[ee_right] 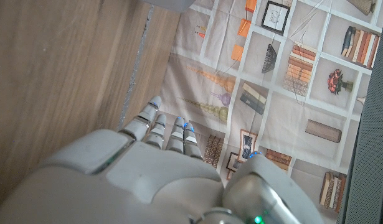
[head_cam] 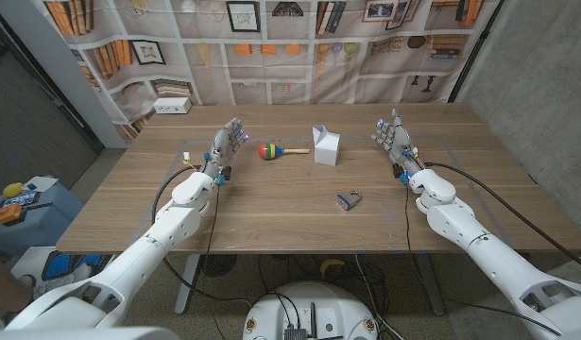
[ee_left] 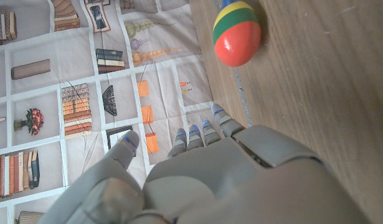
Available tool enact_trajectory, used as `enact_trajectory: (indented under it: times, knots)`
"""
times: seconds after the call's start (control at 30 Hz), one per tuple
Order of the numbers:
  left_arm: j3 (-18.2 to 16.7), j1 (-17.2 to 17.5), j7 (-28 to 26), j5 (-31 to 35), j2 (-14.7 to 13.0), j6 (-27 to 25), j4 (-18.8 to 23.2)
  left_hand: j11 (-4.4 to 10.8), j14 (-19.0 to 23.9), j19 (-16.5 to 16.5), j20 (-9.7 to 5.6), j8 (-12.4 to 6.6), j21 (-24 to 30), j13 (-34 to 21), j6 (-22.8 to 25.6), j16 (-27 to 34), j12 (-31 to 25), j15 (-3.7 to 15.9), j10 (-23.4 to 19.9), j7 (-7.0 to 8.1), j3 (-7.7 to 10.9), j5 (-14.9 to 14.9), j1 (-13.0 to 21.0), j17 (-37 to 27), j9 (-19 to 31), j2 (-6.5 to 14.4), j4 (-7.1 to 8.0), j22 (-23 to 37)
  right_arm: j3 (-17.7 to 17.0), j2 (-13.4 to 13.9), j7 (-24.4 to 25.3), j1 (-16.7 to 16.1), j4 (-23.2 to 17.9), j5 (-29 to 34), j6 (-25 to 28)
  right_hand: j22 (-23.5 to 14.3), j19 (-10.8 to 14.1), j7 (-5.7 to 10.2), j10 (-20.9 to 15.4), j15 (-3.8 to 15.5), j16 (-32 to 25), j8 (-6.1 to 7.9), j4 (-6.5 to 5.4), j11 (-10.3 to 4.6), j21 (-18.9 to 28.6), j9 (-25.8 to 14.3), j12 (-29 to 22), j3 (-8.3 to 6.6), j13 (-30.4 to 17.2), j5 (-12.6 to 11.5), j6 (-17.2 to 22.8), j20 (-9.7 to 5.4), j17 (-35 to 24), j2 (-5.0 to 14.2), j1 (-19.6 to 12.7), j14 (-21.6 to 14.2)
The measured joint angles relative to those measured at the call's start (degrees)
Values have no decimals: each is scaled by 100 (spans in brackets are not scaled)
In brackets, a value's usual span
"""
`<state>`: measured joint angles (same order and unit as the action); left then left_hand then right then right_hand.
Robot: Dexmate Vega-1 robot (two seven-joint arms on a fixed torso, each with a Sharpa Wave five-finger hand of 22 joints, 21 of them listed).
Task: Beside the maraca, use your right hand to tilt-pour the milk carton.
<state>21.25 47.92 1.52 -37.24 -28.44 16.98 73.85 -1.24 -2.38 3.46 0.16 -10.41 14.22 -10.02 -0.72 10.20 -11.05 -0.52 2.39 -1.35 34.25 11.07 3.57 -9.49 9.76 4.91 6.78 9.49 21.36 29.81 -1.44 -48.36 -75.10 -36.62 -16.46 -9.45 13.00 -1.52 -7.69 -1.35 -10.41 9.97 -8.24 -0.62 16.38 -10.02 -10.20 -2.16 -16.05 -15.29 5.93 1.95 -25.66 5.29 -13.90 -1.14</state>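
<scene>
Both robot hands stand open and empty: left robot hand (head_cam: 226, 146), right robot hand (head_cam: 394, 137). The milk carton (head_cam: 326, 145) stands upright mid-worktop (head_cam: 271, 212), just beside the maraca (head_cam: 276, 150). Judged light, thin-walled and crushable; grip the flat sides below the gable, gently.

Milk carton (head_cam: 326, 145) upright beside maraca (head_cam: 280, 150), both hands apart — left hand (head_cam: 228, 146), right hand (head_cam: 394, 140) — holding nothing

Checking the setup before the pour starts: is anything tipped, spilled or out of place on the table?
Nothing stands out. The milk carton stands upright beside the maraca, which lies on its side; no spill shows. A small dark object lies nearer the robot.
</scene>
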Motion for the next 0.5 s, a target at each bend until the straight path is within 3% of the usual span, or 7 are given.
enact_trajectory:
  times: [0.2, 0.5]
  knots:
    - [0, 12, -55, -1, -11, 2, 54, 0, 0, 16, -15, 0, 0, 0, 0, 0, 0, 0, 0, 0, 40, 0, 23, 0, 0, 23, -40, 0, 55, 39, 94, 10, -17, 218, -12, 13, 21, 53, 0, 0, -21, 0, 14, 0, -26, 0, -5, 9, 37, 0, -53, -21, 43, -30, -29, 0]
    - [-30, 106, -154, 34, -131, -86, 252, 0, 1, 50, 10, 0, 0, 1, 0, 0, 0, 1, 0, 0, 83, 0, 23, 1, -1, 23, -83, -1, 183, 163, 420, 39, -174, 706, -20, 12, -84, 94, 23, 30, -21, 0, 227, -22, -168, 1, -20, -35, 129, 0, -95, -125, 163, -91, -212, 16]
